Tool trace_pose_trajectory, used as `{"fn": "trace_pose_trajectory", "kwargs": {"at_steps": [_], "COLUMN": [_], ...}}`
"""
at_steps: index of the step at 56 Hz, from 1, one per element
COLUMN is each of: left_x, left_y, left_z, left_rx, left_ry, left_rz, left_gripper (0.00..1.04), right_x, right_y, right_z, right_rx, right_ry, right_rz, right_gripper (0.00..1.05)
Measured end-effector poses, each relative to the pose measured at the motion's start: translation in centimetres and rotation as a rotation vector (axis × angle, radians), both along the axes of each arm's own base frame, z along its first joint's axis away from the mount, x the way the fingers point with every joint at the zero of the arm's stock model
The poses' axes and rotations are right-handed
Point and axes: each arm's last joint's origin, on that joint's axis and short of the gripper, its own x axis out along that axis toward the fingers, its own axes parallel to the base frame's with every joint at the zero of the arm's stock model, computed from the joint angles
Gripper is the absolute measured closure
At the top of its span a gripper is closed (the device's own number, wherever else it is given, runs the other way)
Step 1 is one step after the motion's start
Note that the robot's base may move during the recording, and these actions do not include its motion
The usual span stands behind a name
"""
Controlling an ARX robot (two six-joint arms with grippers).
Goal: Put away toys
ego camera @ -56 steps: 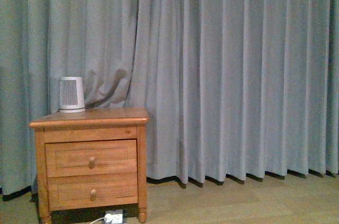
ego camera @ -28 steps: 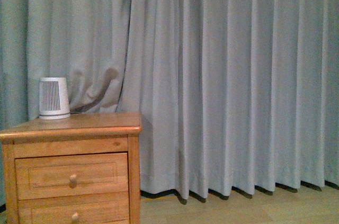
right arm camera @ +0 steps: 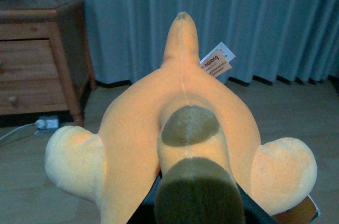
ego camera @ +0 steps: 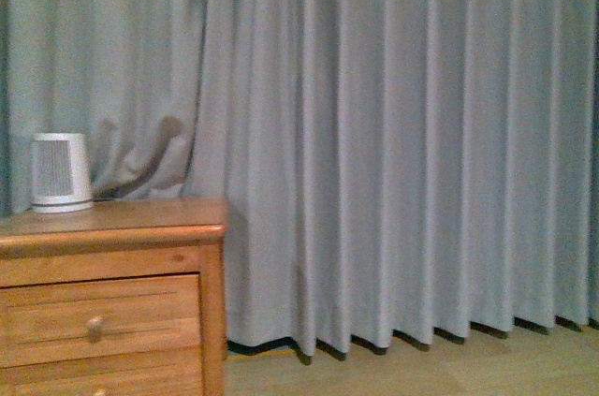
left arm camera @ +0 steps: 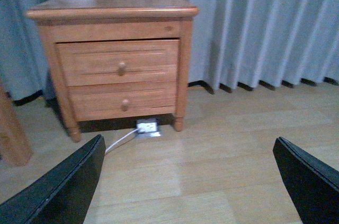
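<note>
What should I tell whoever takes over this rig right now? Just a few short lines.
Left gripper: open, empty, above the floor, facing the nightstand.
Right gripper: shut on the orange plush toy, held off the floor.
Done: toy picked up.
Left: put it away. No bin or storage spot shows in any view, and both nightstand drawers are closed.

Plush toy [right arm camera: 180, 128]: one, orange-yellow. Pale round feet [right arm camera: 71, 158] on it: two. Dark patches [right arm camera: 189, 124] on it: two. Paper tag [right arm camera: 217, 60]: one.
Wooden nightstand [left arm camera: 122, 2]: one. Drawers [left arm camera: 119, 57] in it: two. Round knobs [left arm camera: 122, 68]: two, one on each drawer.
Small white ribbed box [ego camera: 61, 171] on nightstand: one.
Power strip [left arm camera: 148, 127] on floor [left arm camera: 212, 171]: one. White cord [left arm camera: 119, 141]: one.
Gray curtain [ego camera: 393, 134]: many folds, too many to count.
Black fingers [left arm camera: 63, 187] of left gripper [left arm camera: 188, 142]: two.
</note>
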Motion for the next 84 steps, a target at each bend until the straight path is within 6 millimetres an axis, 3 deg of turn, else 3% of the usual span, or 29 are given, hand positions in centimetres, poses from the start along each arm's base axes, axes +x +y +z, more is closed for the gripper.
{"fn": "trace_pose_trajectory", "kwargs": {"at_steps": [84], "left_x": [0.0], "left_y": [-0.03], "left_z": [0.0], "left_rx": [0.0], "left_ry": [0.0], "left_rz": [-0.006], "left_gripper": [0.06], "right_x": [0.0], "right_y": [-0.01], "right_z": [0.0], "right_rx": [0.0], "right_ry": [0.0], "right_rz": [-0.004], "right_gripper": [0.98]}}
